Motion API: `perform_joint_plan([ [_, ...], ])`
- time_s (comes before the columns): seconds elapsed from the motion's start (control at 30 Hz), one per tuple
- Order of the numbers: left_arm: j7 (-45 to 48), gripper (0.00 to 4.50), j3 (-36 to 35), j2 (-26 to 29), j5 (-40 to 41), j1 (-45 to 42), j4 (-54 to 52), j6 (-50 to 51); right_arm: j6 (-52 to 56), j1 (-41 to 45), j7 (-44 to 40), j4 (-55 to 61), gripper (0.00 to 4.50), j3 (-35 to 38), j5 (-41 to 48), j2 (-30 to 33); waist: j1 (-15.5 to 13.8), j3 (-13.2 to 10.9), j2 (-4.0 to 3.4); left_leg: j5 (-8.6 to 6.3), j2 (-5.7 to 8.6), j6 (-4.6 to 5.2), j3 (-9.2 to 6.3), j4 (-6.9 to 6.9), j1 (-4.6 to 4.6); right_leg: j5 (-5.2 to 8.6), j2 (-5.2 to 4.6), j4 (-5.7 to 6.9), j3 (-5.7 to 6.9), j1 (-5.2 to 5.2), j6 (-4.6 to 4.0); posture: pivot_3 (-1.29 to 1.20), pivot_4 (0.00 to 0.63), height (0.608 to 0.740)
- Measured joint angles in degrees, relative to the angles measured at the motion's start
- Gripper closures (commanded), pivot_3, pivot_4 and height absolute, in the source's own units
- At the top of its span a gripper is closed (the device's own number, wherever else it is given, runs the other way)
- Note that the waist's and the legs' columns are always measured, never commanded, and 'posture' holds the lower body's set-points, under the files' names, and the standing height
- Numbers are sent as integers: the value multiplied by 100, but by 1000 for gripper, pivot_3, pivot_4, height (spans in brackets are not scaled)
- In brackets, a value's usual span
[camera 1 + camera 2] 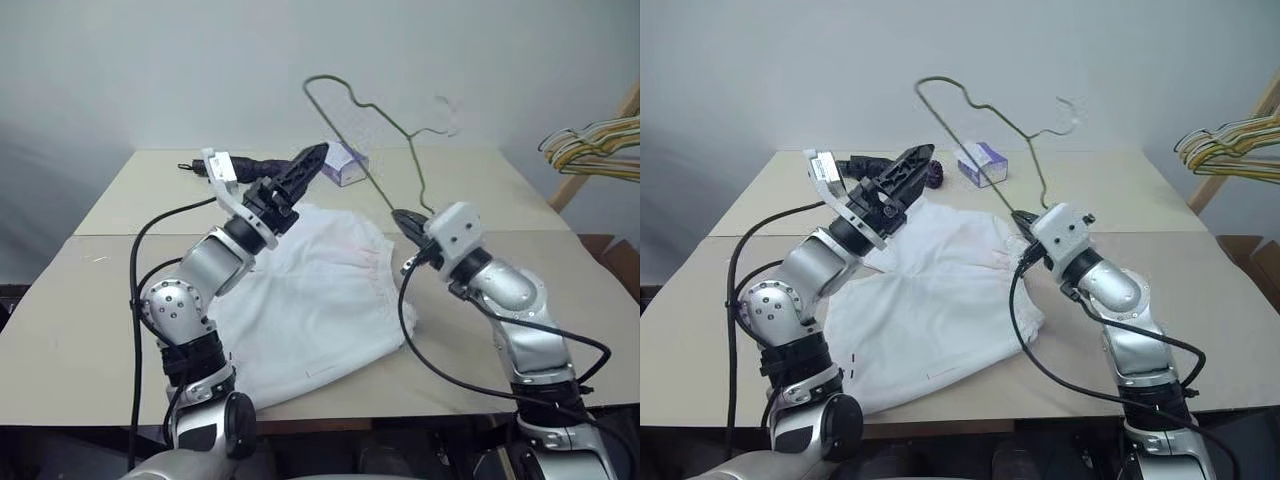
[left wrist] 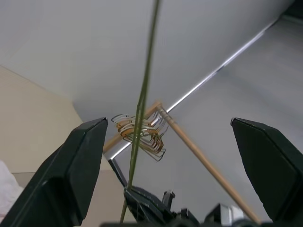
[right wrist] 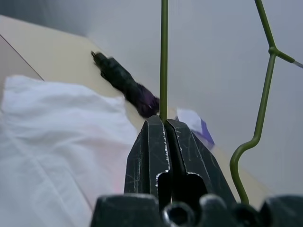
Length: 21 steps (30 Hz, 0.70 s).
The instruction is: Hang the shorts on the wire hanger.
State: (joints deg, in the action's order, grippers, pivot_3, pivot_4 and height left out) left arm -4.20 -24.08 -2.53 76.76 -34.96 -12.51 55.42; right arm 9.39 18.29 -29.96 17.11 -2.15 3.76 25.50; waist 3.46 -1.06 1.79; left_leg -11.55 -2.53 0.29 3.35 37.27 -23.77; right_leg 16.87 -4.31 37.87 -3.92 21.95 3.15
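Observation:
The white shorts [image 1: 310, 310] lie spread flat on the beige table [image 1: 90, 320], in front of both arms. My right gripper [image 1: 400, 218] is shut on the lower part of the olive wire hanger [image 1: 412, 150] and holds it upright in the air over the far edge of the shorts. From the right wrist, the wire [image 3: 164, 56] rises straight out of the closed fingertips [image 3: 154, 142]. Raised above the left part of the shorts, my left gripper [image 1: 300, 178] is open and holds nothing, pointing up toward the hanger. The hanger wire [image 2: 144, 90] runs beyond its spread fingers without touching them.
A small purple-and-white box [image 1: 345, 162] and a dark elongated bundle [image 1: 255, 165] lie at the back of the table. A bunch of coloured hangers [image 1: 590, 145] hangs on a wooden rack at the far right. A seam crosses the table's left part.

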Motion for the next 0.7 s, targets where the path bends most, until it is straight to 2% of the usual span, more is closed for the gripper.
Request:
perform_joint_plan([
  [0.17,-24,0,310,269,-66,-56,0,-206,-81,-29,-154,257,4482,-174,97,-29,-87,0,0,1,4,-2,11,0,0,0,0,-7,1,-2,-1,-50,0,740],
  [0.23,37,374,472,331,-207,-61,0,-313,-117,-29,-180,262,4500,-228,71,-28,-103,0,0,2,5,-3,20,0,0,0,0,-13,2,-6,-1,-51,0,740],
  [0.3,67,882,571,371,-338,-61,3,-437,-144,-34,-214,262,4500,-314,9,-21,-109,0,0,2,5,-3,31,0,0,-1,-1,-20,6,-9,-2,-54,0,740],
  [0.37,130,1661,670,406,-442,-61,73,-531,-145,-70,-217,255,4500,-375,-35,-21,-106,0,0,2,6,-3,33,0,0,-1,-1,-22,8,-11,-2,-56,0,740],
  [0.63,187,4216,835,461,-604,-60,222,-690,-145,-116,-182,241,4500,-399,-209,-12,-94,0,0,2,5,-3,33,-1,0,-1,0,-22,8,-11,-3,-62,0,740],
  [0.67,186,4480,851,470,-650,-60,223,-706,-145,-116,-155,236,4500,-402,-255,-23,-92,0,0,2,5,-3,33,-1,0,-1,0,-22,9,-11,-3,-62,0,740],
  [0.7,183,4480,865,497,-715,-60,263,-724,-145,-112,-143,237,4500,-411,-273,-28,-87,0,0,2,5,-3,33,-1,1,-1,0,-21,8,-11,-3,-62,0,740],
])
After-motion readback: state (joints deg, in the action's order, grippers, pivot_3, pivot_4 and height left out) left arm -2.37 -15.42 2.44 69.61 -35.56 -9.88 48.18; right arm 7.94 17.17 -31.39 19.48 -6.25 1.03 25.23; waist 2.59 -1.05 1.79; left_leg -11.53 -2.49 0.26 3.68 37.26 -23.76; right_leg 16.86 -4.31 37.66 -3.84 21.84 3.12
